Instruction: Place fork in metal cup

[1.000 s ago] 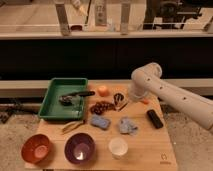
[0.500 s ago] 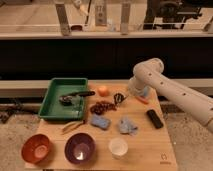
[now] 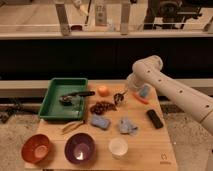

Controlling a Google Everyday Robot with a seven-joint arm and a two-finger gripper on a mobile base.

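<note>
No legible text, label or number noted. A small dark mark sits at the light wooden table's (image 3: 150, 150) near right corner, unreadable. The gripper (image 3: 121, 95) hangs above that table's far edge.

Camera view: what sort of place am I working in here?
Probably a lab or test workspace: a wooden table staged with a green tray, bowls and a white cup, railings behind. The gripper hangs by the metal cup.

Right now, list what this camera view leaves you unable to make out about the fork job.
- Gripper, above the metal cup: too small to show any fork in it.
- Metal cup: inside too blurred to see.
- Arm: cut off by the right edge.
- Green tray: its dark utensil is too blurred to name.
</note>
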